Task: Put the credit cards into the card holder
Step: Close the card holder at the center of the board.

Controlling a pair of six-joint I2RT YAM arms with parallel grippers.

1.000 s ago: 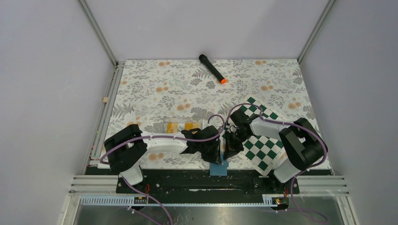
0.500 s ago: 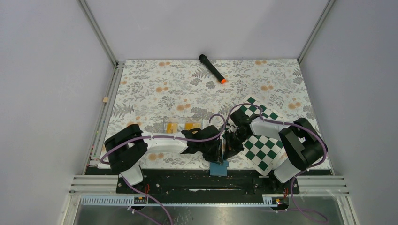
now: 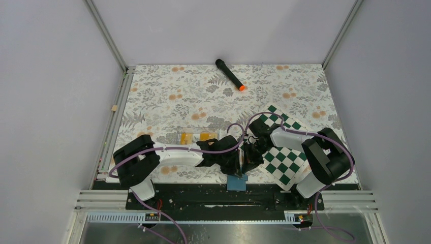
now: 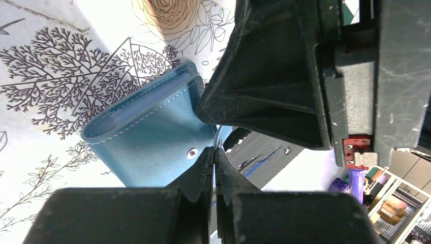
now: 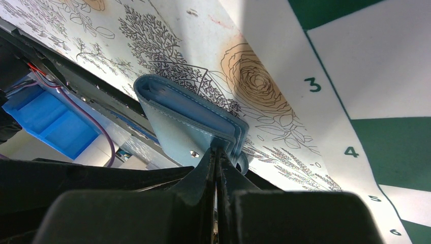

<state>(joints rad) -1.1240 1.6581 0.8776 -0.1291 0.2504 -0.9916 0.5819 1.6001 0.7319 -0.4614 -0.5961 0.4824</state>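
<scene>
The blue card holder [image 3: 237, 182] lies folded at the table's front edge between both arms. It also shows in the left wrist view [image 4: 152, 134] and in the right wrist view [image 5: 183, 119], with its snap stud visible. My left gripper [image 4: 214, 152] is shut on a thin flap at the card holder's edge, and from above it [image 3: 234, 165] sits just left of the right one. My right gripper [image 5: 216, 152] is shut on the card holder's open edge, and in the top view it [image 3: 248, 162] stands against the left gripper. Two orange-yellow credit cards [image 3: 187, 138] [image 3: 206, 136] lie behind the left arm.
The cards rest in a clear tray [image 3: 177, 133]. A green-and-white chessboard [image 3: 285, 158] lies under the right arm. A black microphone with an orange tip [image 3: 229, 74] lies at the back. A blue bin [image 5: 51, 119] sits below the table's front edge.
</scene>
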